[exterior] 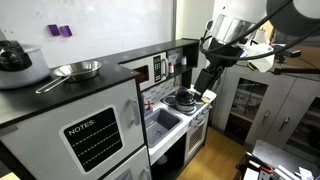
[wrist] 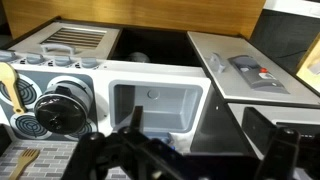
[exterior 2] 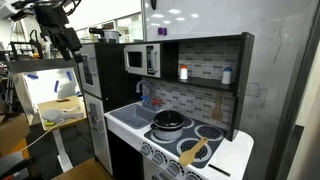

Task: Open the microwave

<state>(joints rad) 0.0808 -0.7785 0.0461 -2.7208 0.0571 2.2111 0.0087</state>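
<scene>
The microwave (exterior: 150, 70) is a small white-framed box with a dark window and a black control strip, set under the black upper shelf of the toy kitchen. It also shows in an exterior view (exterior 2: 142, 60). Its door is shut in both exterior views. My gripper (exterior: 208, 78) hangs in the air in front of the kitchen, on the sink and fridge side and apart from the microwave; it also shows in an exterior view (exterior 2: 71, 45). In the wrist view the two dark fingers (wrist: 205, 150) stand wide apart and empty, above the sink. I cannot make out the microwave in the wrist view.
The white fridge door with the black NOTES board (exterior: 95, 140) stands beside the microwave. A pan (exterior: 78, 70) and a pot (exterior: 15, 60) sit on top. Below are the sink (wrist: 155, 105), a stove with a black pot (exterior 2: 170, 122) and a wooden spatula (exterior 2: 195, 152).
</scene>
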